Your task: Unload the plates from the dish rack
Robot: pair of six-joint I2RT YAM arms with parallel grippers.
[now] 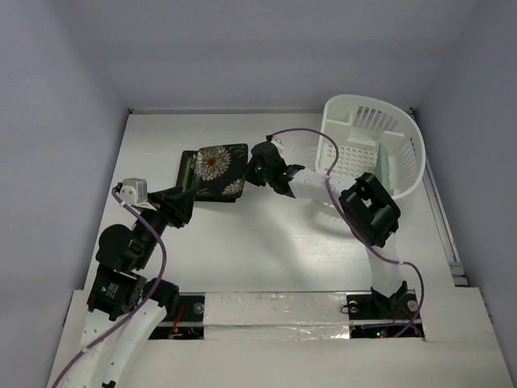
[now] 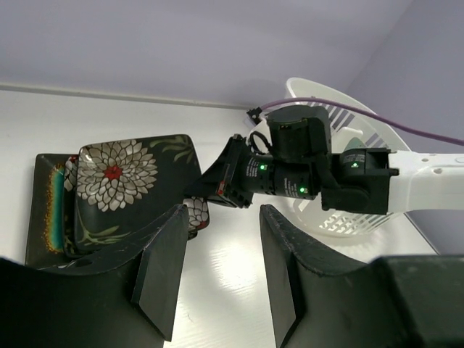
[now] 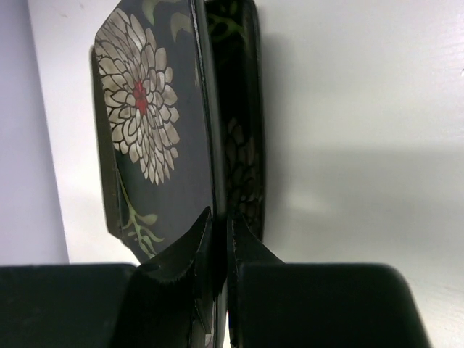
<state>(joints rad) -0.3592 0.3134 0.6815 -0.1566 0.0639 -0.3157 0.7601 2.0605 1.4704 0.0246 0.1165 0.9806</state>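
Observation:
A black plate with a white-red flower point(image 1: 221, 164) lies on top of a stack at the table's middle left. My right gripper point(image 1: 257, 173) is shut on its right rim; the right wrist view shows the jaws point(image 3: 217, 217) pinching that rim point(image 3: 145, 109), with another flowered plate point(image 3: 244, 152) under it. A teal plate point(image 1: 187, 168) sticks out at the stack's left, also seen in the left wrist view point(image 2: 49, 196). My left gripper point(image 1: 192, 192) is open and empty at the stack's near left corner point(image 2: 221, 217). The white dish rack point(image 1: 401, 121) stands at the back right with a mint-green plate point(image 1: 390, 170) upright inside.
The right arm point(image 1: 367, 208) reaches across in front of the rack. Walls close the table at left, back and right. A taped strip point(image 1: 275, 311) runs along the near edge.

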